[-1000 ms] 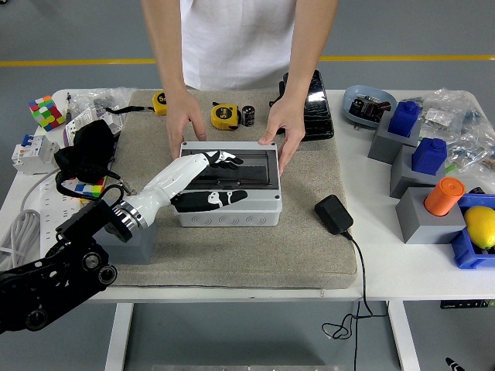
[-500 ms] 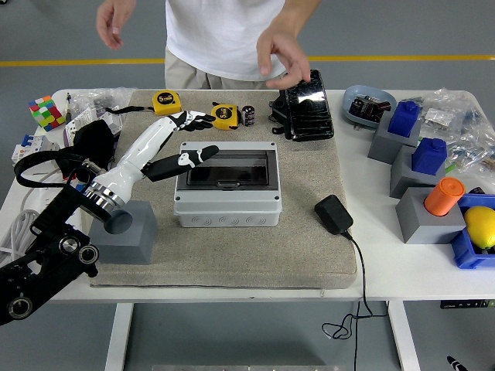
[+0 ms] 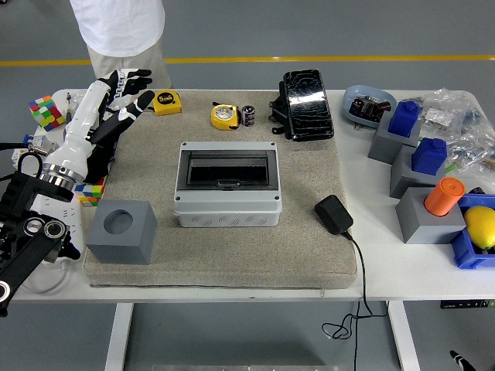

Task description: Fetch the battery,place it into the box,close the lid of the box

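Note:
The grey box (image 3: pixel 227 185) sits in the middle of the beige mat (image 3: pixel 232 255) with its dark lid closed flat. A small black battery (image 3: pixel 248 115) stands upright on the mat behind the box, next to a yellow tape measure (image 3: pixel 225 116). My left hand (image 3: pixel 124 97) is raised over the mat's far left corner, well left of the box, fingers spread and empty. My right arm is out of view. A person in a white shirt (image 3: pixel 120 31) stands at the far left, hands not visible.
A grey cube with a round hole (image 3: pixel 121 231) sits at the mat's front left. A second yellow tape measure (image 3: pixel 167 101), a black case (image 3: pixel 307 104) and a black power adapter (image 3: pixel 334 214) lie around the box. Blue and grey blocks (image 3: pixel 421 166) crowd the right side.
My left hand has pulled back from the box lid to the far left and risen. The person has let go of the box and stepped away to the left.

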Controlling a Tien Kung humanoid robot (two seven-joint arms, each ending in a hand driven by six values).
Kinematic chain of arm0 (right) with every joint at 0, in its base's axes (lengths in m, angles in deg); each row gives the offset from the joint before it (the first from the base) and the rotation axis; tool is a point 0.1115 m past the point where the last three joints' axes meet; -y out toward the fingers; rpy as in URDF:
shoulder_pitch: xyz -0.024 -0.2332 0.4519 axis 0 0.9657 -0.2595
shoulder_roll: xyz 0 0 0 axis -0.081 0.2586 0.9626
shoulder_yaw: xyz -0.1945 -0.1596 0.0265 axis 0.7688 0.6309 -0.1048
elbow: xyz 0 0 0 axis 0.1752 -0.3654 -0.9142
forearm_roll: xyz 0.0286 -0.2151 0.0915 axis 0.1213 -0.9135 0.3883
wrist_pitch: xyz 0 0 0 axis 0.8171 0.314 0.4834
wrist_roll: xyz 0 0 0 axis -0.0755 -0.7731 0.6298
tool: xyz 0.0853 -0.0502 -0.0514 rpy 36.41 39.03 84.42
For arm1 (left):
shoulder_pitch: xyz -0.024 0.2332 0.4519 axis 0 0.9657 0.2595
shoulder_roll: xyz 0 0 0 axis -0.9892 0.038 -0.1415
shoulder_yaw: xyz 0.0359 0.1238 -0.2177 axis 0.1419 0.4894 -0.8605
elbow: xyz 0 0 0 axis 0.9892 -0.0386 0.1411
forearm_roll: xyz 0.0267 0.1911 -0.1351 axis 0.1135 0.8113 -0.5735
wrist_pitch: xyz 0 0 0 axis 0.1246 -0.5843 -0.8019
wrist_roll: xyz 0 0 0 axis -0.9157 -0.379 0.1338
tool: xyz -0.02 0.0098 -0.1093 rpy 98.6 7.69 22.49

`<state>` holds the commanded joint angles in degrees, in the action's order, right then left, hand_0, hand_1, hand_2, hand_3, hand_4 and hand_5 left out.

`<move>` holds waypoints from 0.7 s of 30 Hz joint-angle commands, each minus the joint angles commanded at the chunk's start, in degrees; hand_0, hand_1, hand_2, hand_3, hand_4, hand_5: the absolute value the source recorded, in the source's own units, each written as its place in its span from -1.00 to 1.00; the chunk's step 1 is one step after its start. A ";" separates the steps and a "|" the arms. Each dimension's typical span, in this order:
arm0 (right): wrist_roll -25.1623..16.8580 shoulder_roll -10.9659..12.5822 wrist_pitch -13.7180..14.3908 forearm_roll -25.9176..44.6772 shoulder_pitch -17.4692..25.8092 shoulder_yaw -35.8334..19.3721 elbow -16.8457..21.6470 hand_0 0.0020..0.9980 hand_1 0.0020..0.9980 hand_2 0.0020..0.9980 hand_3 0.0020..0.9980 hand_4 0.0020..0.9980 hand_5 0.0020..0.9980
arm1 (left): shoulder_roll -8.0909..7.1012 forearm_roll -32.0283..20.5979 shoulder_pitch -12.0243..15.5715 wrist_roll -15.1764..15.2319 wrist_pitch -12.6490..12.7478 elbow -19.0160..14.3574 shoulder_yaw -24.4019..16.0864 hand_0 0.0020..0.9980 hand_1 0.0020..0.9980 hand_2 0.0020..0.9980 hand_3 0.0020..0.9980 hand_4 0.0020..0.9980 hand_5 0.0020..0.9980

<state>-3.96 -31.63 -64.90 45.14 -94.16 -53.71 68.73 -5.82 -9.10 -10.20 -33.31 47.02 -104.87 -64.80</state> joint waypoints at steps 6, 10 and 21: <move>-0.02 0.23 -0.06 0.26 -0.12 0.50 0.00 0.35 0.36 0.37 0.15 1.00 -0.03 | 0.40 0.32 0.55 -0.12 -0.21 0.67 -2.62 0.38 0.46 0.46 0.51 1.00 0.74; 0.02 0.37 -0.08 0.32 -0.15 0.42 0.00 0.35 0.36 0.37 0.15 1.00 -0.03 | 0.60 0.38 0.99 0.09 -0.34 0.73 -3.87 0.37 0.43 0.45 0.51 1.00 0.71; 0.16 0.49 -0.40 -0.38 0.01 -0.91 0.00 0.35 0.36 0.37 0.15 1.00 -0.02 | 1.41 -0.05 1.78 0.95 -0.65 0.98 -7.12 0.35 0.40 0.43 0.50 1.00 0.65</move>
<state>-3.80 -31.14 -65.30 44.76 -94.15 -54.63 68.73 -4.41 -9.15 -8.42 -32.36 46.37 -103.90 -71.92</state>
